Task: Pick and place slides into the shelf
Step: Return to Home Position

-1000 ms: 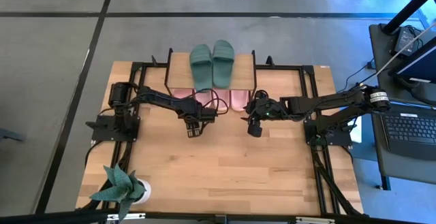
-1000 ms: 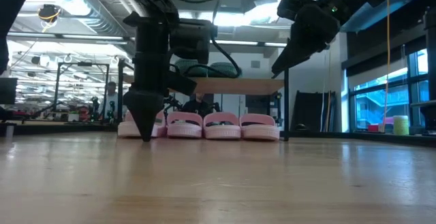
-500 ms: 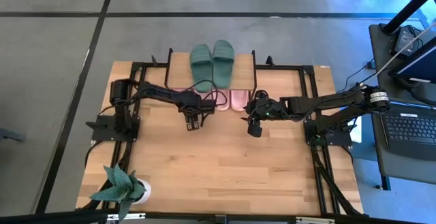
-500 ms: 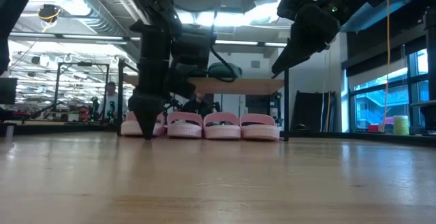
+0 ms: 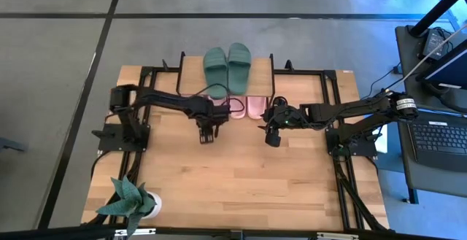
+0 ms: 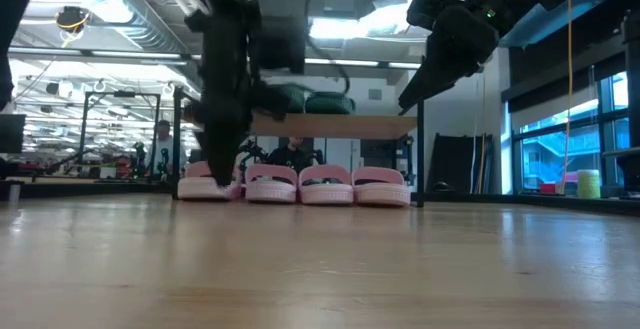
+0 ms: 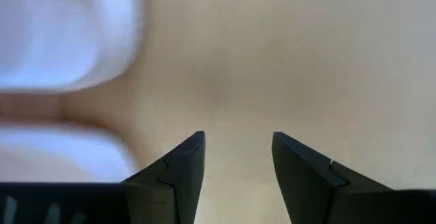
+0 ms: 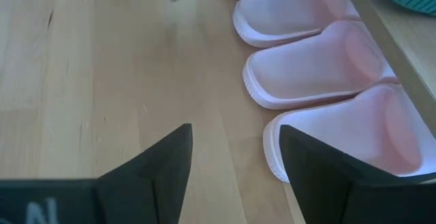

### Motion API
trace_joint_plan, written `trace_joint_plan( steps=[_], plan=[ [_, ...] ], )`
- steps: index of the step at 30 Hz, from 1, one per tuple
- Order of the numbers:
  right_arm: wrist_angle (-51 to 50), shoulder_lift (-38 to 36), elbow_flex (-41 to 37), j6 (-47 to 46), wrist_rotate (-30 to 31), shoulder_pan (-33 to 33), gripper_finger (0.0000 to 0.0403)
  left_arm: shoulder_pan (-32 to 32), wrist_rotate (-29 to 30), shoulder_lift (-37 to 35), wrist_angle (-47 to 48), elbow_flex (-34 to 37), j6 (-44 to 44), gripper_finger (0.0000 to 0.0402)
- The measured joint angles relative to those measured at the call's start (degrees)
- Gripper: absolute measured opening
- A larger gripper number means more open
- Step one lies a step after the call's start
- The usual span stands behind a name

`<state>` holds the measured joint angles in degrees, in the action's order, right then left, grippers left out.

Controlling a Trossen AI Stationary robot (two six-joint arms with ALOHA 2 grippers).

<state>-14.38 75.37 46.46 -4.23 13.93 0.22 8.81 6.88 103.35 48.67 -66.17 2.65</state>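
1. Over the bare tabletop [image 5: 233, 185], both grippers are held empty: the left gripper [image 5: 207, 136] with fingers parted, the right gripper [image 5: 271, 138] likewise spread.
2. Just behind, four pink slides [image 6: 300, 185] are lined up under the shelf [image 6: 345, 126].
3. On top, the green pair [image 5: 227, 68] is parked.
4. For homing, the arms are best lifted clear before being drawn back, so no slide gets nudged.
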Motion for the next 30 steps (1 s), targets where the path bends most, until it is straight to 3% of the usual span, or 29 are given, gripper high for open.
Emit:
trace_joint_plan(
  steps=[7, 16, 21, 25, 30],
  plan=[
    [0.4, -0.2, 0.0, 1.4, 0.0, 0.0, 0.0221, -0.9, -8.9, -13.4, -5.5, 1.3, -3.6, 0.0163],
    [1.4, -2.9, 0.0, 6.5, 0.0, 0.0, 0.0221, 0.1, -9.5, -38.3, -24.9, 15.7, -3.2, 0.0163],
    [1.4, -9.8, 0.0, 9.1, 0.0, -0.4, 0.0221, 0.0, -9.0, -50.7, -32.8, 23.6, -2.9, 0.0163],
    [1.2, -16.2, -0.6, 10.6, -0.2, -0.4, 0.0221, 0.0, -5.7, -59.9, -33.0, 27.9, -2.9, 0.0163],
    [7.7, -26.7, -8.8, 10.9, -3.1, -1.1, 0.0221, 0.0, -2.6, -70.1, -34.4, 34.4, -2.9, 0.0163]
  ],
)
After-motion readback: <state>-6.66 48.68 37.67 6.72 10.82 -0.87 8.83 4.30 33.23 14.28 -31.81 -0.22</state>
